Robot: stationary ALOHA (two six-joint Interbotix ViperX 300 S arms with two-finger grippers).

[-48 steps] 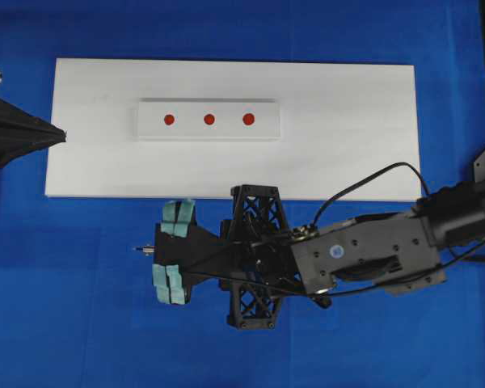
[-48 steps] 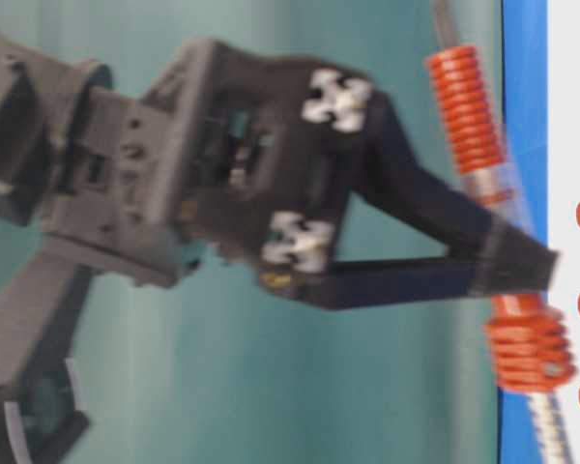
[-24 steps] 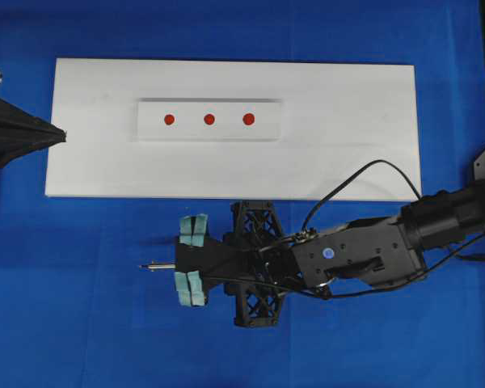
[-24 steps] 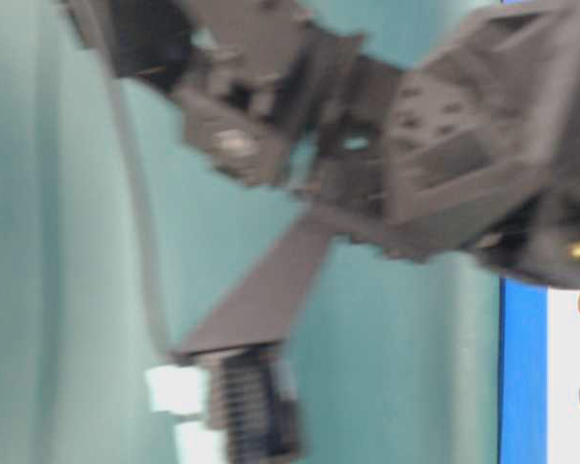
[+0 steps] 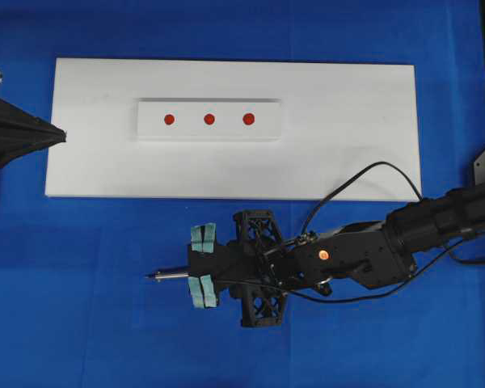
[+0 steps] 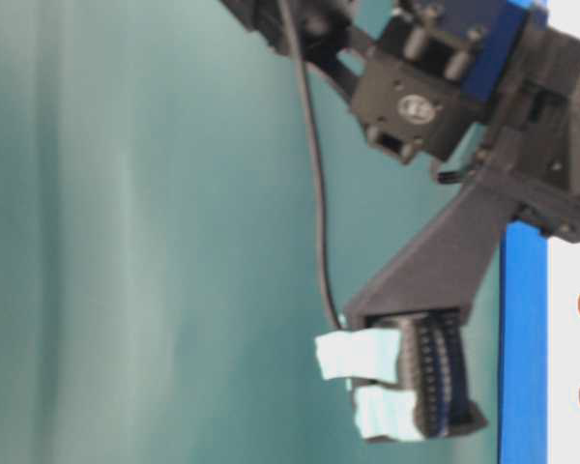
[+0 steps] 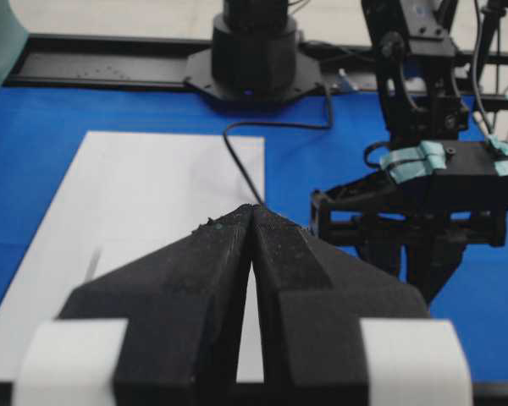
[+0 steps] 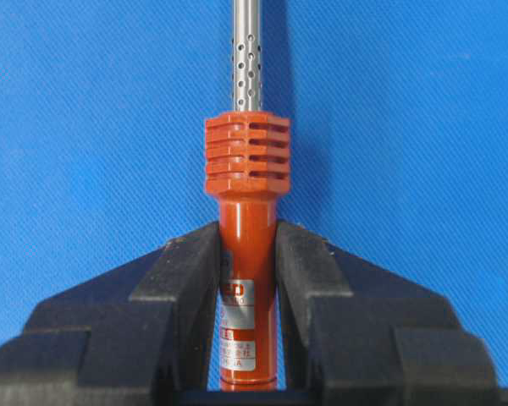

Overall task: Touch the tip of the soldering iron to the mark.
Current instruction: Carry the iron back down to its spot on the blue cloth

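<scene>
The soldering iron (image 8: 246,254) has a red-orange ribbed handle and a perforated silver shaft (image 8: 249,51). My right gripper (image 8: 247,233) is shut on that handle. From overhead, the right gripper (image 5: 196,276) hangs over the blue cloth in front of the board. The shaft (image 5: 171,276) points left, ending in the dark tip (image 5: 149,277). Three red marks (image 5: 209,120) sit in a row on a raised white strip, far from the tip. My left gripper (image 5: 61,135) is shut on nothing at the board's left edge, and its fingertips (image 7: 252,210) meet.
The white board (image 5: 347,121) lies on the blue cloth (image 5: 65,307). The iron's black cord (image 5: 372,170) loops over the board's front right corner. In the left wrist view the right arm's dark frame (image 7: 423,211) stands to the right of the board.
The right gripper has carried the iron nearer the front and to the right. It has also turned, so more of the shaft shows pointing left. The left gripper has stayed put.
</scene>
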